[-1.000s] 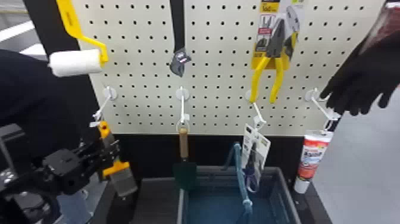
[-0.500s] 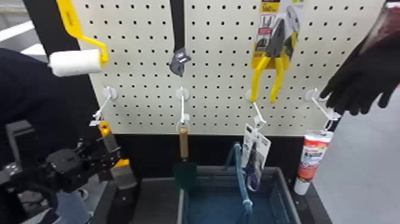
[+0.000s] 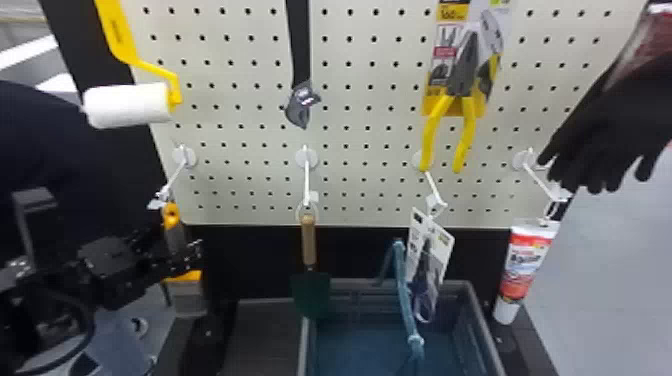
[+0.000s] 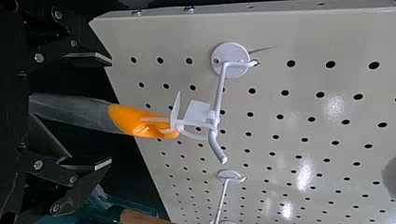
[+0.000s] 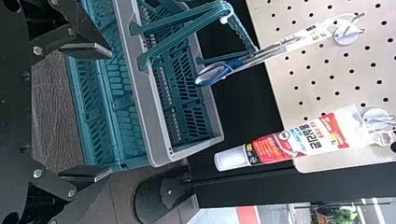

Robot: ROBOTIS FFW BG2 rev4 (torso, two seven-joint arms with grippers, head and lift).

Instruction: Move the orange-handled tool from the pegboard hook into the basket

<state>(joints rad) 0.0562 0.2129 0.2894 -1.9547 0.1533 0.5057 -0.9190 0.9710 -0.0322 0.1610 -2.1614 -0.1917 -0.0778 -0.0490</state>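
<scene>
Our left claw is partly open, one finger on each side of the orange-handled tool, which hangs on its white hook. Our right claw is partly open too.

On the right, the tube bears bold Korean lettering and smaller print over white, red and black bands. Left of it, the card of the hanging scissors has print too small to read. Higher up, the yellow-handled pliers' card carries a number near its top. At far left, the yellow roller handle has small dark lettering, too blurred to read.
</scene>
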